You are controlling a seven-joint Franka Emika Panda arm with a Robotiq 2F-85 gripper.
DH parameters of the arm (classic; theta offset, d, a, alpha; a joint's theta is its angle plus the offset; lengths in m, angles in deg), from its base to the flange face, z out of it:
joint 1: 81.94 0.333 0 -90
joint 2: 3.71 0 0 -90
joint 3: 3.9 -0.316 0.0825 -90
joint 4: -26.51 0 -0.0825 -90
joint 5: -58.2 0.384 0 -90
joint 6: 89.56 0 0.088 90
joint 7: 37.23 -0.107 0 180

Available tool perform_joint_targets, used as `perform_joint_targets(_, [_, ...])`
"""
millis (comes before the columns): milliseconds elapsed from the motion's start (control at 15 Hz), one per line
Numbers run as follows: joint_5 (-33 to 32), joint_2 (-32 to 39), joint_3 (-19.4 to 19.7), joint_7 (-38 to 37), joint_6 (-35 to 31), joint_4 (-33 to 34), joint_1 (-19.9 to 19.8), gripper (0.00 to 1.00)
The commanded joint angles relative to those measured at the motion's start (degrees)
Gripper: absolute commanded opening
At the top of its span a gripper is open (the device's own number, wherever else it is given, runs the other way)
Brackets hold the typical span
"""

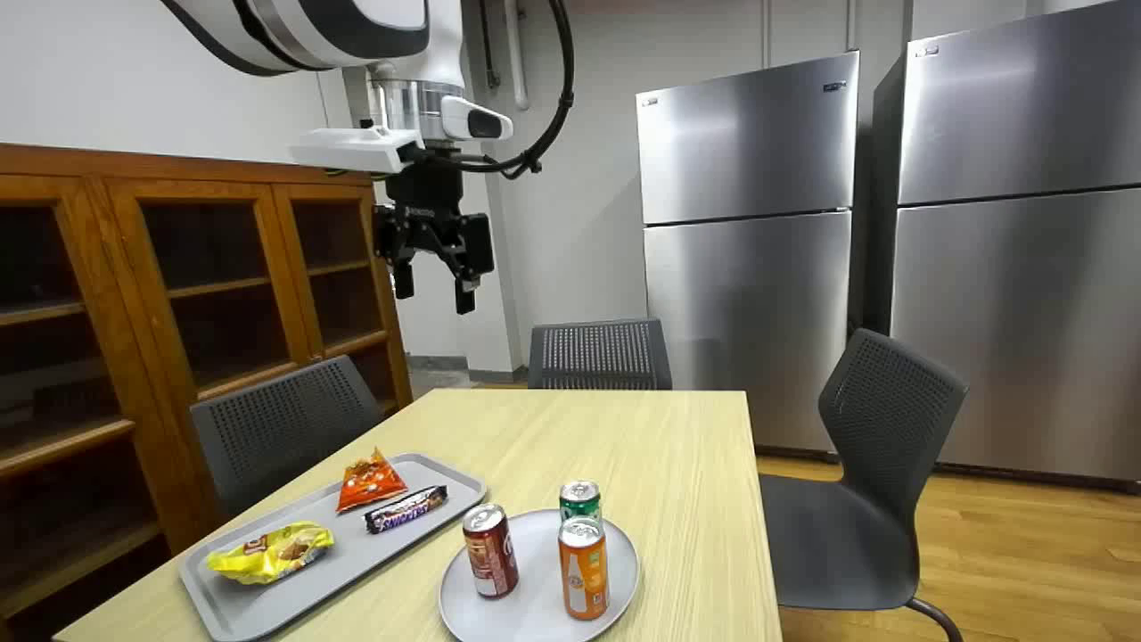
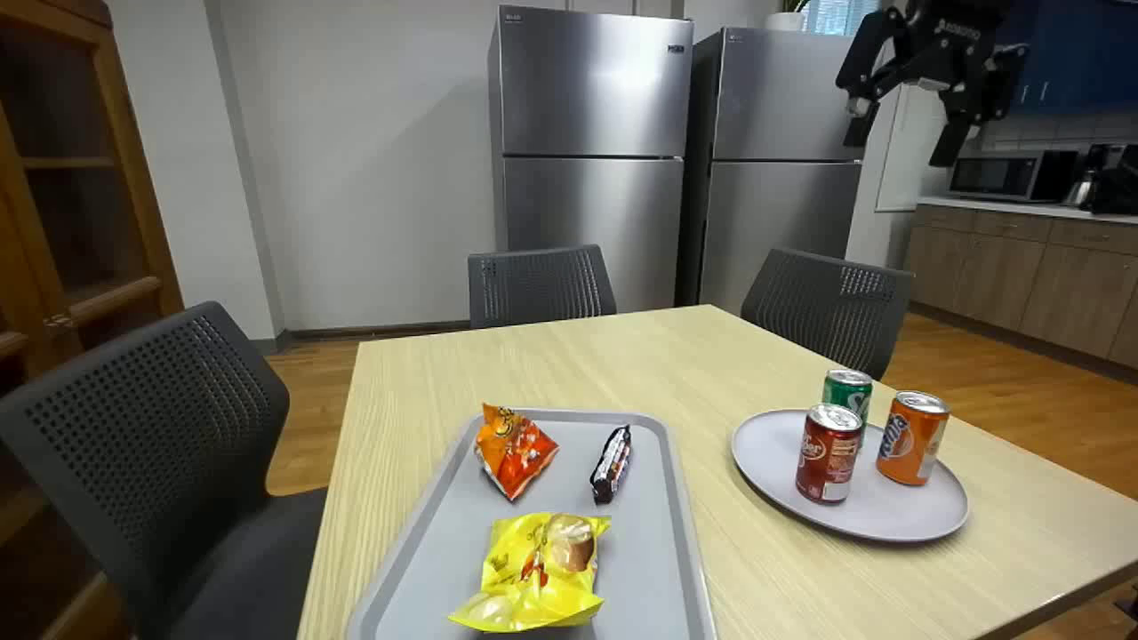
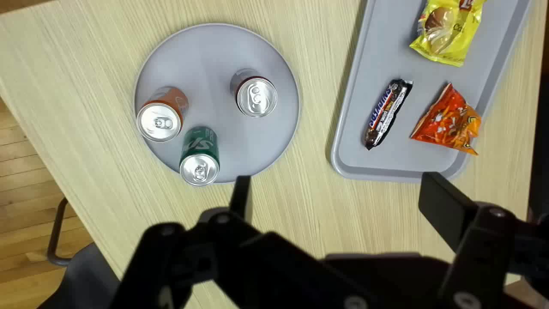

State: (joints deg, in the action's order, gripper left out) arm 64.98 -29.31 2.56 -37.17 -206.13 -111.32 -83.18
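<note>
High above the table, my gripper (image 1: 434, 292) hangs pointing down, its jaws wide apart and holding nothing. Bare wood shows between its fingertips in the wrist view, where the gripper (image 3: 337, 184) comes in from below. A round grey plate (image 3: 214, 56) carries three upright cans: a dark red Dr Pepper can (image 2: 829, 455), an orange can (image 1: 584, 575) and a green can (image 3: 200, 146). Beside it lies a grey tray (image 3: 386, 162) with a Snickers bar (image 3: 388, 113), an orange-red snack bag (image 3: 449, 122) and a yellow snack bag (image 2: 538, 573). The gripper touches none of them.
The light wooden table (image 1: 624, 428) has dark chairs around it, including a chair (image 1: 865, 481) at its side. A glass-fronted wooden cabinet (image 1: 209, 245) and two steel refrigerators (image 1: 749, 160) stand behind. A counter (image 2: 1005, 267) with a microwave (image 2: 996, 176) is farther off.
</note>
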Motion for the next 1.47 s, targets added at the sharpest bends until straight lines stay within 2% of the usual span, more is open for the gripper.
perform_joint_targets(0, [0.34,0.09,-0.71,0.3,0.19,0.12,-0.82,1.0])
perform_joint_targets(1133, [0.34,0.08,-0.7,0.3,0.19,0.12,-0.82,1.0])
perform_joint_targets(1400, [-1.0,0.91,-2.25,-1.22,-1.64,0.1,-0.71,1.0])
